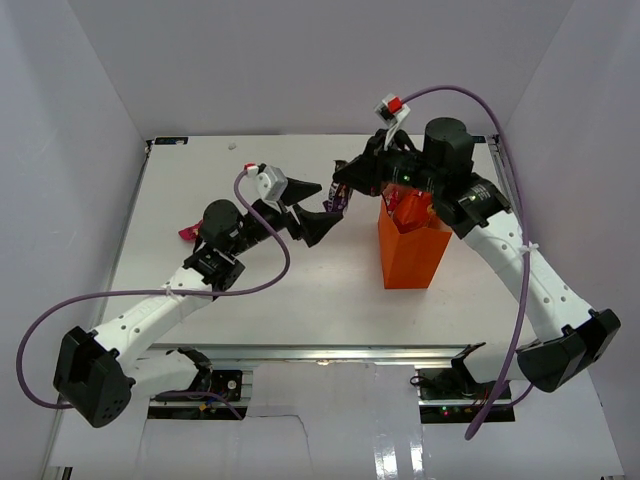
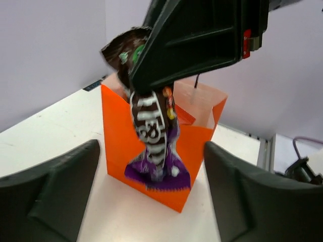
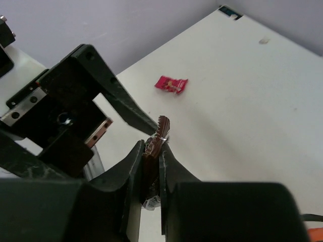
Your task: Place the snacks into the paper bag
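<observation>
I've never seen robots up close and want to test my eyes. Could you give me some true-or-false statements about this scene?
1. The right gripper pinches a purple candy bar. True.
2. The left gripper is clamped on a snack. False: it is open and holds nothing.
3. The paper bag lies flat. False: it stands upright.
4. A pink packet lies on the table, outside the bag. True.
</observation>
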Robot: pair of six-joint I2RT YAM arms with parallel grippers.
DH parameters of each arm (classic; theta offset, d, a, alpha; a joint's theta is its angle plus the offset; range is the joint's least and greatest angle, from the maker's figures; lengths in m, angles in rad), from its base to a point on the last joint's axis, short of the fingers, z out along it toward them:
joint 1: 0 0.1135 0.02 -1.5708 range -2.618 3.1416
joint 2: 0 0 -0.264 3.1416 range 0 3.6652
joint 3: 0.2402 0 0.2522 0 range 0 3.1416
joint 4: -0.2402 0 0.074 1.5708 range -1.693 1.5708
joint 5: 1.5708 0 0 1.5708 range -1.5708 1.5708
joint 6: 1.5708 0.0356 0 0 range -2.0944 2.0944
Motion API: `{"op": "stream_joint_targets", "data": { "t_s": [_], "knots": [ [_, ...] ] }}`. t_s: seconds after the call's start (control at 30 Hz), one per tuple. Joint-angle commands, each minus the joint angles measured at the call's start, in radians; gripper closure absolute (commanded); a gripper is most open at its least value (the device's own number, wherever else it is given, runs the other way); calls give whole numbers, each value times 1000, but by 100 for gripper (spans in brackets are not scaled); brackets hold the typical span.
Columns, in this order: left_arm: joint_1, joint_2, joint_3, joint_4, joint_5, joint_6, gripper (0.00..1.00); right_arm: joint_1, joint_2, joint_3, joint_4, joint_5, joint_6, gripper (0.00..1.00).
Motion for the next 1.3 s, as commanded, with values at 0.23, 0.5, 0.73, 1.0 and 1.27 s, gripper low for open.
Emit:
{"op": "stream_joint_targets", "data": {
  "t_s": [0.23, 0.5, 0.73, 1.0, 1.27],
  "knots": [
    [4, -203, -46, -138, -379, -21, 2, -291, -43, 235, 55, 82, -213, 92],
    [38, -228, 12, -609, -805, -202, 2, -304, -122, 11, 72, 261, -392, 92],
    [345, -116, 53, -807, -465, -418, 3, -302, -91, -133, 121, 318, -402, 92],
    [636, 25, 18, -920, -396, -826, 4, -285, -80, -142, 141, 277, -413, 32],
    [759, 265, 121, -1074, -518, -1059, 4, -310, -183, -59, 48, 70, -548, 8]
  ]
}}
